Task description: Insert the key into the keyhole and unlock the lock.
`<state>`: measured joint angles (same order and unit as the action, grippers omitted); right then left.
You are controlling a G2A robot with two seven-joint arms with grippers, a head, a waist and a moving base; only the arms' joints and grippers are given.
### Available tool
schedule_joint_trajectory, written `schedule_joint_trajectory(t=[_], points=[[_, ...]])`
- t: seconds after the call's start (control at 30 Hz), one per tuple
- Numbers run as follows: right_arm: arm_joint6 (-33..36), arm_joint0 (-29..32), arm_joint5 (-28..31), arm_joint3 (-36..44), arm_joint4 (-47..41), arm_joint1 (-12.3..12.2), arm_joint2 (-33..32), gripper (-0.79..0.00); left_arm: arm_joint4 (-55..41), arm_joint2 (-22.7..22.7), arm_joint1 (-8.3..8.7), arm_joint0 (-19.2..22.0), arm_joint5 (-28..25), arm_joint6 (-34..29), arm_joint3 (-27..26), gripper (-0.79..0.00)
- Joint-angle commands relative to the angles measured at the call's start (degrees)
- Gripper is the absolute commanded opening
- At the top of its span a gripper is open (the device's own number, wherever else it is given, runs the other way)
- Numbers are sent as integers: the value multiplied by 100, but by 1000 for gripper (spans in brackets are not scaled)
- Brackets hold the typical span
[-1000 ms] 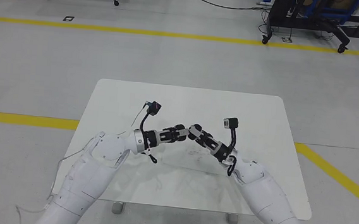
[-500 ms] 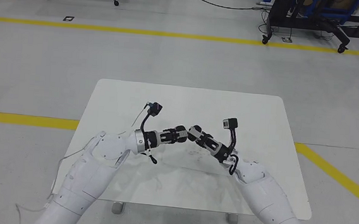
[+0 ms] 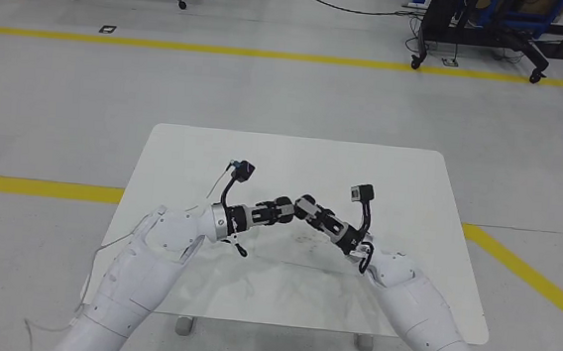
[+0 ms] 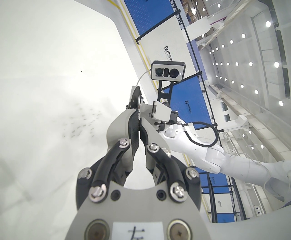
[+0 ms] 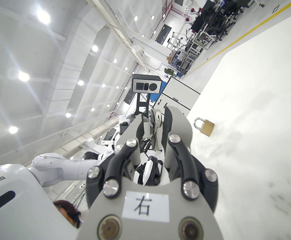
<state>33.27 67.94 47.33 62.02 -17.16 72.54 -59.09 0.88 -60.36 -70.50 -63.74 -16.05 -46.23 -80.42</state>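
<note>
A brass padlock [image 5: 205, 127] with a steel shackle lies flat on the white table [image 5: 245, 95], beyond my right gripper. Above the table's middle [image 3: 410, 186] my two grippers meet tip to tip. My left gripper [image 4: 136, 106] has its pads pressed together, and a small silver key [image 4: 139, 99] sticks out past its tips. My right gripper [image 5: 153, 113] faces it with its fingers apart on either side of the key's round head [image 5: 158, 118]. In the top view the left gripper [image 3: 287, 209] and the right gripper [image 3: 304, 205] almost touch.
Faint scuff marks [image 4: 84, 122] dot the tabletop below the left gripper. The table edge [image 5: 204, 75] runs behind the padlock. Wide bare tabletop lies to either side of the arms.
The left wrist has stayed essentially in place. Both grippers stay tip to tip and the padlock has not moved.
</note>
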Motion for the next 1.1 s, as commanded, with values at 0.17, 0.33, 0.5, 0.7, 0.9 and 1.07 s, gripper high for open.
schedule_joint_trajectory(t=[0.17, 0.33, 0.5, 0.7, 0.9, 1.07], points=[[-60, 5, 8, -2, 38, 2, -21, 0, -48, -19, 11, -15, -48, 58, -23, -785], [-60, 5, 8, -2, 38, 2, -21, 0, -227, -135, 5, -64, 1, 432, -42, -785], [-60, 5, 8, -2, 38, 2, -21, 0, -227, -135, 5, -64, 1, 432, -42, -785], [-244, -216, -105, -64, 1656, -108, -255, 0, -27, -177, 49, -133, -171, 248, -219, -785], [-280, -68, -11, 413, 3683, -378, -846, 0, 473, -290, 175, -97, -438, -651, -334, -785], [869, -103, 142, 663, 3440, -559, -1085, -43, 634, -217, 242, -87, -669, -1315, -424, -785]])
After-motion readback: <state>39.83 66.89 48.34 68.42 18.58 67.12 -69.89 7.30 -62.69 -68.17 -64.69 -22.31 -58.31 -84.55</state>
